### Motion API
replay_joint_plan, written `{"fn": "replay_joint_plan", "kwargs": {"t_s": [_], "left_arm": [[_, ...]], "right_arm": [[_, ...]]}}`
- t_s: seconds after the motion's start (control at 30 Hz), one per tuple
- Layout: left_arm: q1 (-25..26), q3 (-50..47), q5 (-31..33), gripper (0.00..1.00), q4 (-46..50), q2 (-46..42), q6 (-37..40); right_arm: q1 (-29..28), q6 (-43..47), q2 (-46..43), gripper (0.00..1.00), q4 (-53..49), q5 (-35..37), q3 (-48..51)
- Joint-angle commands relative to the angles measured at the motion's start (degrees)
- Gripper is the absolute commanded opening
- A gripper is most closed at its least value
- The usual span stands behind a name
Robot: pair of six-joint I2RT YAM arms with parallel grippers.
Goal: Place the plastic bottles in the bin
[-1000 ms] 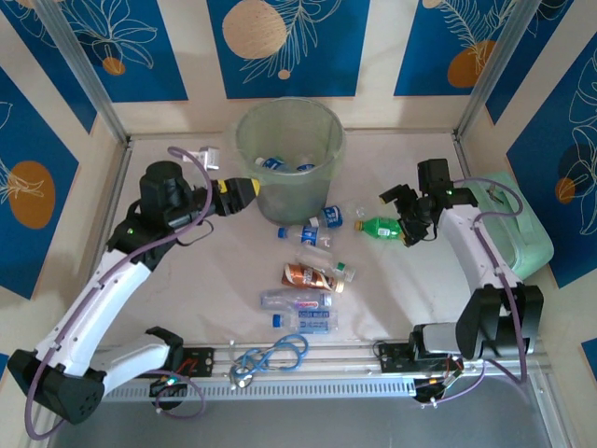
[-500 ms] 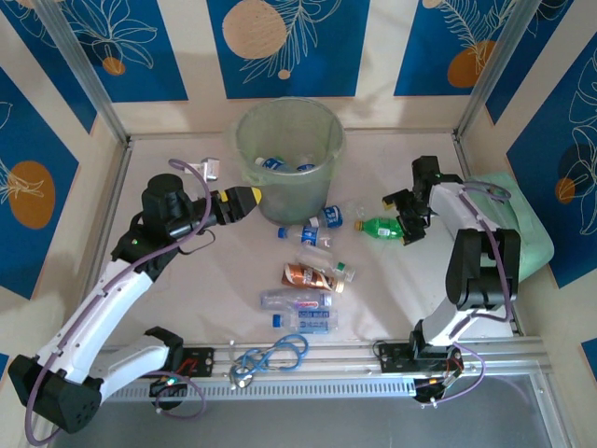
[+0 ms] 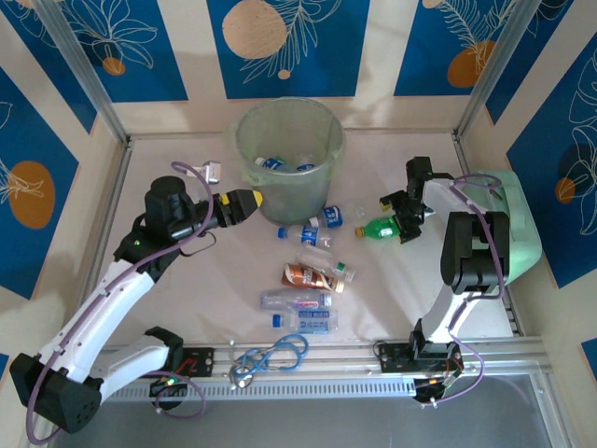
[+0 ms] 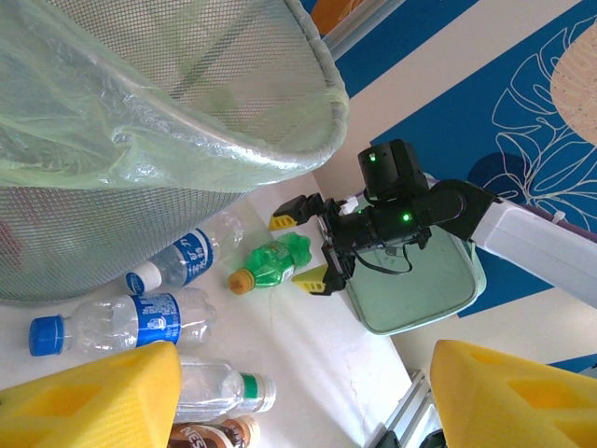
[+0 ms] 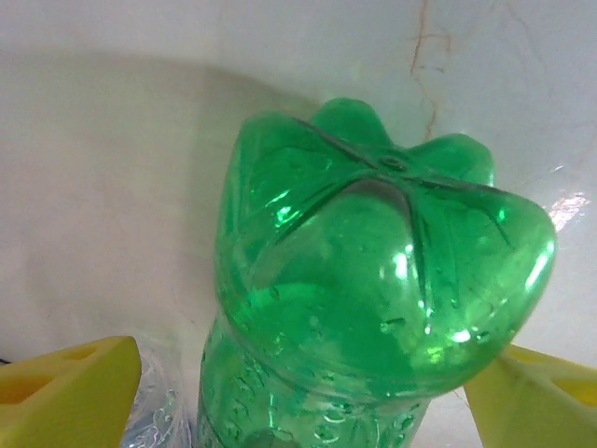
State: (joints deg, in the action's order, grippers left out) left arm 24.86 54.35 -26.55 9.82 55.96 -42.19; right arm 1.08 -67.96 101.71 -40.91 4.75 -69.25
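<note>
The pale-green bin (image 3: 287, 154) stands at the back centre with some bottles inside. My right gripper (image 3: 394, 218) is open, its yellow fingers either side of the base of a green bottle (image 3: 376, 226) lying on the table. In the right wrist view the green bottle (image 5: 373, 280) sits between the fingers (image 5: 65, 387), with a gap on the left side. My left gripper (image 3: 244, 201) hovers open and empty beside the bin's left wall. From the left wrist I see the bin (image 4: 187, 121), the green bottle (image 4: 278, 259) and the right gripper (image 4: 300, 245). Several more bottles (image 3: 308, 275) lie in front of the bin.
A mint-green case (image 3: 511, 224) lies right of the right arm, close to the wall. A coiled blue cable (image 3: 270, 359) rests by the front rail. Clear blue-labelled bottles (image 4: 121, 322) lie under the bin's near side. Panel walls close in three sides.
The right arm folded in and its gripper came down around the green bottle, jaws narrowing slightly. The left gripper drifted a little down beside the bin.
</note>
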Motion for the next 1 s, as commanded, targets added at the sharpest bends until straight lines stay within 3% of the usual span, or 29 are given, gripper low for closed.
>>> {"fn": "replay_joint_plan", "kwargs": {"t_s": [0.0, 0.7, 0.97], "left_arm": [[0.01, -0.38, -0.79, 0.71, -1.28, -0.64, -0.18], [0.01, 1.09, -0.35, 0.70, 0.17, -0.49, 1.19], [0.01, 1.38, -0.21, 0.69, 0.63, -0.32, 1.76]], "right_arm": [[-0.38, -0.36, 1.45, 0.88, -0.84, 1.08, 0.17], [-5.53, 5.87, -2.86, 0.68, -1.56, 9.80, 3.47], [-5.85, 7.20, -10.73, 0.66, -2.60, 16.04, 9.78]]}}
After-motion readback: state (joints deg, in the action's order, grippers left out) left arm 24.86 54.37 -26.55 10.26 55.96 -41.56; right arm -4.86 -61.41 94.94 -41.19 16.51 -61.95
